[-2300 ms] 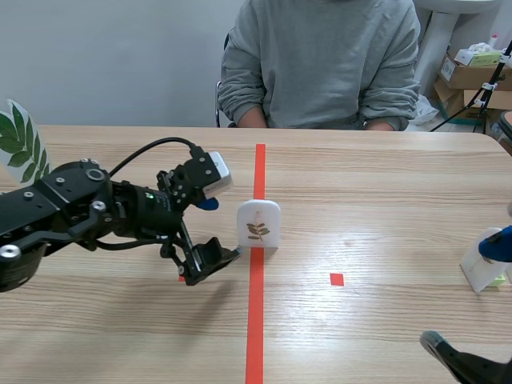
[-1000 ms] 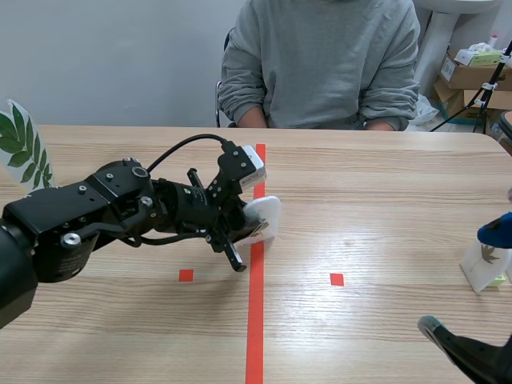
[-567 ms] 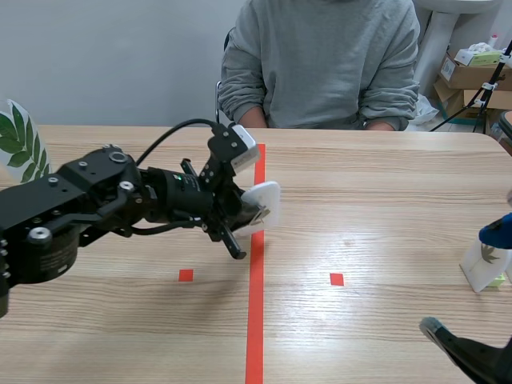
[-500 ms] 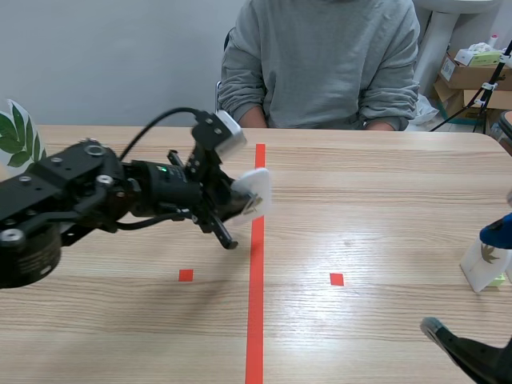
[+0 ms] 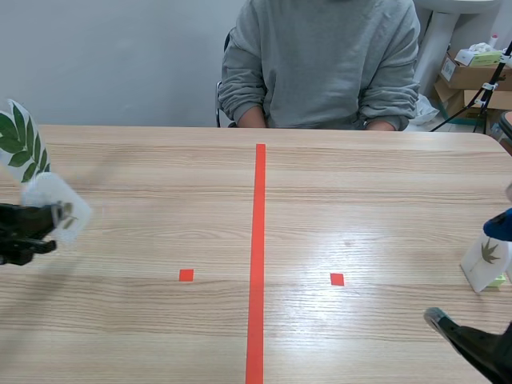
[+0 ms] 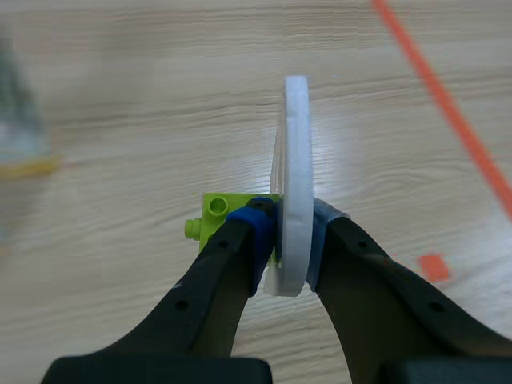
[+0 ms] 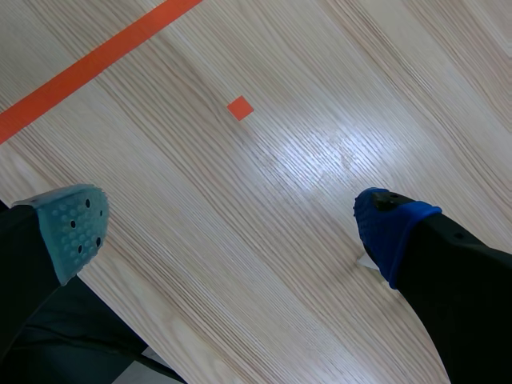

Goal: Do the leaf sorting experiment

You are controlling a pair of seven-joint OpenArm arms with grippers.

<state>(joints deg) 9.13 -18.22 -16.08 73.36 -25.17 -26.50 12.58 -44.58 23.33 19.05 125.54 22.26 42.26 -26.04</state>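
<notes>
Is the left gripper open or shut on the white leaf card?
Shut on it: the left gripper has its two pads pressed against both faces of the white leaf card.

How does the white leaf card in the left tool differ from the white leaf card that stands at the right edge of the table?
The held card is clamped between the pads of the left tool; the right card stands on the table, and nothing grips it. The held card leans in the scene view; the right card stands upright. Both are white cards with a small leaf print.
</notes>
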